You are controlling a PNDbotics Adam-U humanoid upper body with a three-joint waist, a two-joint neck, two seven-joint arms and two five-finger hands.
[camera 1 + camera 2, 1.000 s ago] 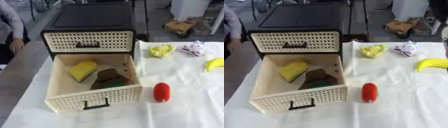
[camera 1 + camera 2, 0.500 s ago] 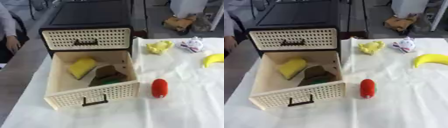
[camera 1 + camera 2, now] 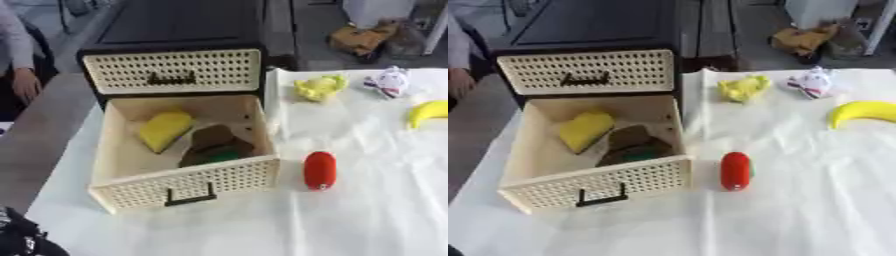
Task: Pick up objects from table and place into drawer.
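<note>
The cream perforated drawer (image 3: 188, 182) is pulled out of the black cabinet (image 3: 175, 30) at the left. Inside it lie a yellow wedge-shaped object (image 3: 164, 130) and a brown and green object (image 3: 213, 147). On the white cloth to the drawer's right lies a red oblong object (image 3: 319, 170). Farther back are a crumpled yellow object (image 3: 319, 87), a white and pink toy (image 3: 389, 82) and a banana (image 3: 864, 112) at the right edge. A dark part of my left hand (image 3: 17, 240) shows in the lower left corner, apart from everything. My right hand is out of sight.
The cabinet's upper drawer (image 3: 171, 70) is closed. A person's hand (image 3: 26, 85) rests at the far left edge, beside the cabinet. A brown bundle (image 3: 363, 37) lies on the floor beyond the table. White cloth (image 3: 376, 215) covers the table's front right.
The whole picture has shifted, so the camera has moved. The objects lie where they were. A dark part of my left hand now shows at the lower left corner.
</note>
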